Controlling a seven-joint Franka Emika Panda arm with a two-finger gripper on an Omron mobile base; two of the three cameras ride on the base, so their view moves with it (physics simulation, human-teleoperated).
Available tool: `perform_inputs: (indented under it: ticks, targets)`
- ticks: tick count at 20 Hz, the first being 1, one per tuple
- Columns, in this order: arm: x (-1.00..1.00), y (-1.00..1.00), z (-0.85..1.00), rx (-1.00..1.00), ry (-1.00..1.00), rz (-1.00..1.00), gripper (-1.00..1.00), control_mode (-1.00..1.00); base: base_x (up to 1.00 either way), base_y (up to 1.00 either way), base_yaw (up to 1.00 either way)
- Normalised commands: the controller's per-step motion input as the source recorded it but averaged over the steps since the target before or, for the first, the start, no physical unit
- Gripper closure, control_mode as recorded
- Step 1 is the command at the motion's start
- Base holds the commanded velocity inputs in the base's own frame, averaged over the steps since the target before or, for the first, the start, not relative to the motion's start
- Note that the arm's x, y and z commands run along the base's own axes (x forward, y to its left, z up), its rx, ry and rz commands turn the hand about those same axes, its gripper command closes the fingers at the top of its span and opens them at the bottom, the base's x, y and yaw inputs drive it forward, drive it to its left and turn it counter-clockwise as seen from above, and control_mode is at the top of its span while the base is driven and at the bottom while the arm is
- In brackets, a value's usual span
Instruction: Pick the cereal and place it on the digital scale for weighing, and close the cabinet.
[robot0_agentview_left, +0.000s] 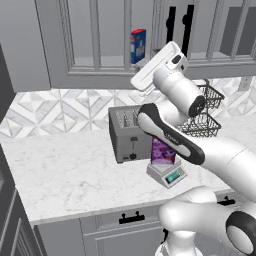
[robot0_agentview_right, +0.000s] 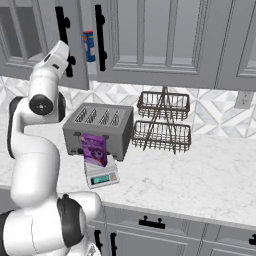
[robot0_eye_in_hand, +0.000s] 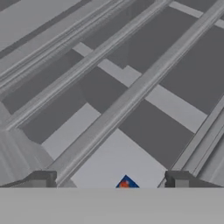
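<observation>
The cereal (robot0_agentview_left: 163, 151) is seen standing upright on the digital scale (robot0_agentview_left: 168, 174), its purple box resting on the platform just behind the teal display. The scale is set on the marble counter (robot0_agentview_left: 70, 170) near its front edge, just in front of the grey toaster (robot0_agentview_left: 127, 131), and the box is touching or nearly touching the toaster's front face; which of the two cannot be told. In the right base view the same stack is found, cereal (robot0_agentview_right: 94, 149) on scale (robot0_agentview_right: 101, 175), with the two-tier wire basket (robot0_agentview_right: 162, 121) placed to the side of the toaster (robot0_agentview_right: 100, 127), nearer the counter's back edge.

The arm is raised high, and the gripper (robot0_eye_in_hand: 112, 180) is held up against the cabinet (robot0_agentview_left: 95, 45); its two dark finger tips are spread wide apart with nothing between them. Panelled door faces and grey rails are shown close ahead in the hand view, crossing it on a slant.

A blue box with a red top (robot0_agentview_left: 138, 46) is glimpsed in the gap between the cabinet doors, beside the long black bar handles (robot0_agentview_right: 100, 37). That same box (robot0_eye_in_hand: 126, 183) is caught low in the hand view, between the finger tips.
</observation>
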Motion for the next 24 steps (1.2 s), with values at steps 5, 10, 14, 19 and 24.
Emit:
perform_inputs:
  ticks: [5, 10, 14, 19, 24]
  targets:
    - [0.81, 0.03, -0.32, 0.0, 0.0, -0.02, -1.0, -1.0, 0.0, 0.0, 0.0]
    - [0.87, 0.1, -0.4, 0.0, 0.0, -0.02, -1.0, -1.0, 0.0, 0.0, 0.0]
    - [1.0, 0.16, -0.29, 0.0, 0.0, -0.04, -1.0, -1.0, 0.0, 0.0, 0.0]
    - [0.83, 0.12, -0.24, 0.0, 0.0, -0.05, -1.0, -1.0, 0.0, 0.0, 0.0]
    - [-0.06, -0.18, -0.02, 0.01, 0.01, -0.04, -1.0, -1.0, 0.0, 0.0, 0.0]
